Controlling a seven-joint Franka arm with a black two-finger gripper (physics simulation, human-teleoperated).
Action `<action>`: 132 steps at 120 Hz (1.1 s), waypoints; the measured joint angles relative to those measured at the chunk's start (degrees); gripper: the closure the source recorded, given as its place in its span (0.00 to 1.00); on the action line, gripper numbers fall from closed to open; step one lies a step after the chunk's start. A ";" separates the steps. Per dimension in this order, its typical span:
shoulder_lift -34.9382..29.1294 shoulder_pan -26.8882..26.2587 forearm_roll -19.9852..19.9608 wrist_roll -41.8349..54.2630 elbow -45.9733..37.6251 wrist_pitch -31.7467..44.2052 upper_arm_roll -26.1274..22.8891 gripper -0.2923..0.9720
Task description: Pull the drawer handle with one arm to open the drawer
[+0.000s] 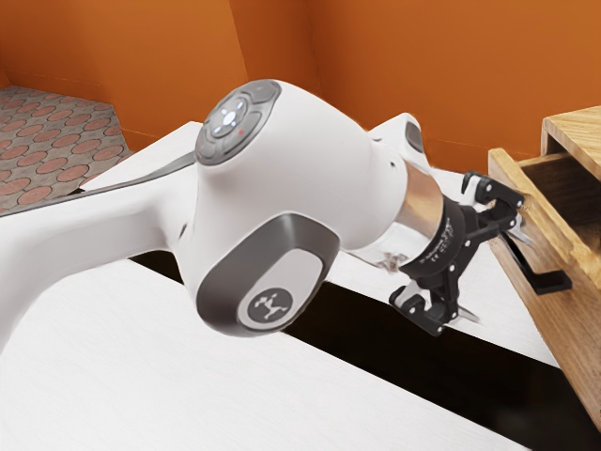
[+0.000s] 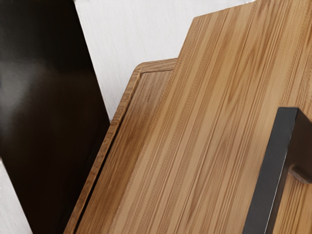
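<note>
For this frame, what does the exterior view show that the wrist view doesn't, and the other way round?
Exterior view: the white arm, its open claw beside the handle, the orange wall, the tiled floor, and the drawer's hollow inside, so the drawer stands partly out. Wrist view: a close look at the wood grain and the raised border along one panel's edge. Shared: the wooden drawer front, the handle, the white table and the dark gap beside it.
</note>
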 joint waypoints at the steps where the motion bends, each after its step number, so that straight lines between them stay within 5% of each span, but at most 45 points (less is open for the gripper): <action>1: -0.15 0.01 -0.04 -0.01 -0.21 0.02 0.00 0.23; 132: -2.34 -0.13 0.22 -0.06 -3.57 5.06 2.07 0.23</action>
